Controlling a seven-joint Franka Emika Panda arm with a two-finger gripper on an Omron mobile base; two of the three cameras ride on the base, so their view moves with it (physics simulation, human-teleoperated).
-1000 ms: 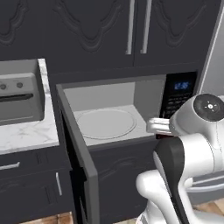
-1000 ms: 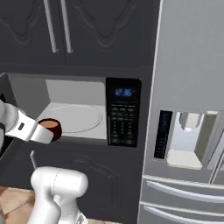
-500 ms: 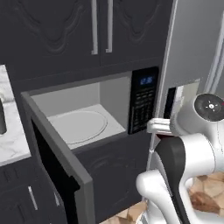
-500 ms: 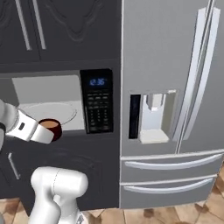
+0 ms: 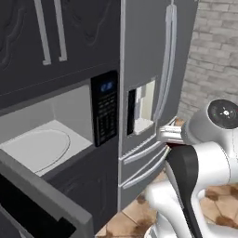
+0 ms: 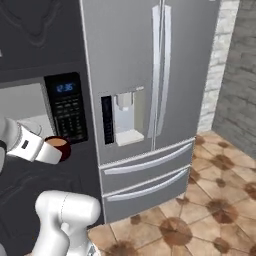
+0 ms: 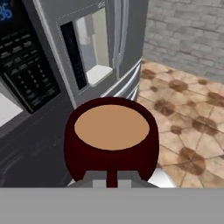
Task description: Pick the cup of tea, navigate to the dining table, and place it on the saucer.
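The cup of tea [image 7: 111, 139] is dark red-brown with tan liquid up to near the rim. It sits upright just beyond my gripper [image 7: 112, 180], which is shut on its small handle. In the right base view the cup of tea [image 6: 61, 146] hangs at the end of my white hand, with the gripper [image 6: 52, 151] in front of the microwave's control panel [image 6: 67, 107]. The dining table and the saucer are out of view.
A tall steel fridge [image 6: 150, 75] with a water dispenser [image 6: 125, 117] stands straight ahead. To its left the microwave [image 5: 46, 139] is open, its door [image 5: 37, 195] swung out low, a pale turntable plate [image 5: 37, 148] inside. Brown tiled floor [image 6: 200, 200] and a brick wall [image 5: 214, 51] lie to the right.
The base has turned right, so the whole picture has shifted. The microwave slid to the left and the fridge and tiled floor came into view. The cup stays held in the shut gripper.
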